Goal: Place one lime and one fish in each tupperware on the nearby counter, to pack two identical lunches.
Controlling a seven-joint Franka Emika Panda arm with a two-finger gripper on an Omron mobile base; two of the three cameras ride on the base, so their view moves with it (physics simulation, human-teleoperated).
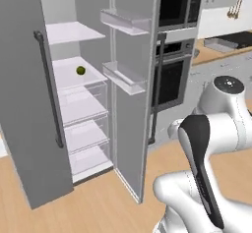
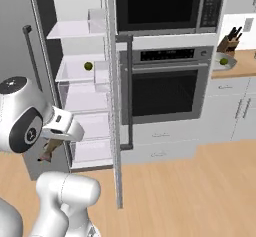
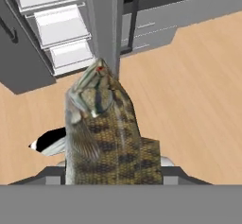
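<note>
My gripper [image 3: 112, 172] is shut on a fish [image 3: 104, 133], a mottled grey-brown one that points head-first away from the hand over the wooden floor. In the right base view the gripper [image 2: 50, 150] hangs low by the open fridge, the fish [image 2: 47, 154] showing beneath it. One lime [image 1: 80, 70] rests on a middle fridge shelf, seen too from the right as the lime [image 2: 88, 66]. A light-grey tupperware [image 2: 220, 65] stands on the counter [image 2: 242, 67] far right with a second lime [image 2: 224, 61] inside. From the left, the tupperware [image 1: 219, 44] sits on the counter [image 1: 209, 56].
The fridge stands open: its left door [image 1: 29, 94] is shut and the right door with bins [image 1: 129, 79] swings out into the floor space. A wall oven [image 2: 165, 88] and microwave [image 2: 160, 3] are beside it. A knife block [image 2: 230, 42] stands behind the tupperware.
</note>
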